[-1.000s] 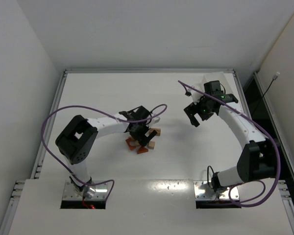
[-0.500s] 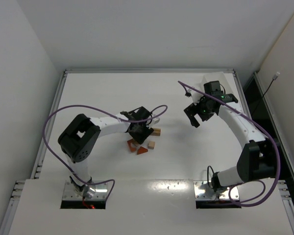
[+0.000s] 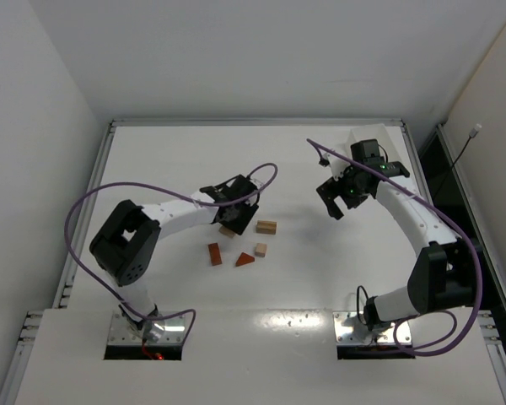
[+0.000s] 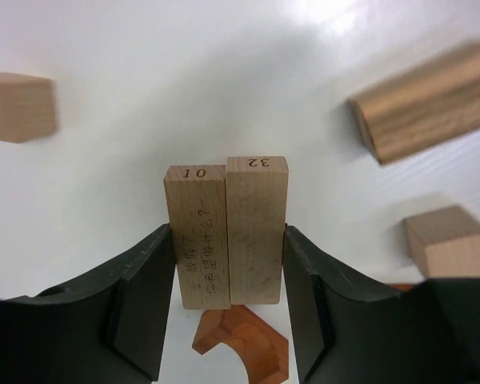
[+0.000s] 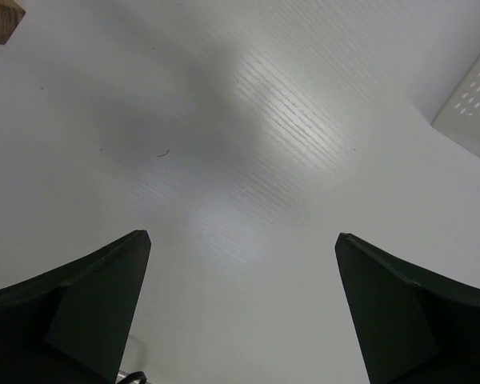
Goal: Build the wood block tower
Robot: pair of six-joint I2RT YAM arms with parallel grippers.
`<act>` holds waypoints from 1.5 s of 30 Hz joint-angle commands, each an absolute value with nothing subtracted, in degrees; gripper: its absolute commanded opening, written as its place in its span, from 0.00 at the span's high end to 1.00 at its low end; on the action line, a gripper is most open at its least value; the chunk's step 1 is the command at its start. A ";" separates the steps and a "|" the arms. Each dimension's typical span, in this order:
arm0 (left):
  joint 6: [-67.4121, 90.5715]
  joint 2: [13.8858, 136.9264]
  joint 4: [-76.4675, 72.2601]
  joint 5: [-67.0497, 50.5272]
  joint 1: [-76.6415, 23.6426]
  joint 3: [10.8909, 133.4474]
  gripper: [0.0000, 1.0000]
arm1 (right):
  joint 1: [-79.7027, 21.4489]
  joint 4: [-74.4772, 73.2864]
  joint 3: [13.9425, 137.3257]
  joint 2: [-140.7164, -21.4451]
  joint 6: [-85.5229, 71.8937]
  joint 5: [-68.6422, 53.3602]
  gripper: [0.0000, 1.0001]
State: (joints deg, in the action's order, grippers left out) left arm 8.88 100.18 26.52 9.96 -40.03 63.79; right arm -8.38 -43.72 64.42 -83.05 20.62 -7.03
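The left gripper (image 4: 228, 240) is clenched on two tan blocks held side by side between its fingers. The tan block marked 10 (image 4: 196, 232) and the tan block marked 32 (image 4: 256, 224) touch along their long faces. Below the pair shows a reddish-brown arched piece (image 4: 240, 340); I cannot tell whether it touches them.

From above, this gripper sits near the middle of the table (image 3: 177, 152). The other wood blocks lie loose just beside it: a tan brick (image 3: 266, 227), a small tan cube (image 3: 260, 250), a reddish-brown wedge (image 3: 245, 260) and a reddish-brown brick (image 3: 214, 254). Each lies flat on the table, apart from the others.

The right gripper (image 5: 242, 237) is released, its fingers spread wide over bare table, well apart from the blocks. At the edge of its wrist view is the corner of a white box (image 5: 472, 96) with small holes. It holds nothing.
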 commanded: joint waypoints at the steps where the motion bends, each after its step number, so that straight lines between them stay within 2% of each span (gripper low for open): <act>1: 16.07 95.71 24.62 17.12 -39.55 67.93 1.00 | -8.17 -41.40 65.31 -82.09 16.63 -6.86 0.01; 6: 27.65 98.52 27.85 20.13 -40.08 77.50 1.00 | -8.17 -40.78 65.30 -82.09 12.48 -7.46 0.01; 13: 38.66 110.10 32.95 18.90 -40.08 95.06 1.00 | -7.12 -42.45 66.97 -82.62 9.41 -9.84 0.01; 21: 42.71 120.49 35.68 18.19 -39.55 103.35 1.00 | -4.05 -42.45 68.73 -82.62 2.29 -9.23 0.01; 32: 46.23 121.11 34.19 13.46 -39.55 91.60 1.00 | -2.29 -42.45 69.35 -83.76 1.14 -10.90 0.01; 36: 46.23 118.83 31.12 11.87 -41.04 84.74 1.00 | -1.76 -41.93 69.35 -84.38 1.67 -11.51 0.01; 45: 43.95 113.65 27.60 8.80 -44.38 79.55 1.00 | -1.23 -41.92 67.06 -83.32 2.19 -11.51 0.01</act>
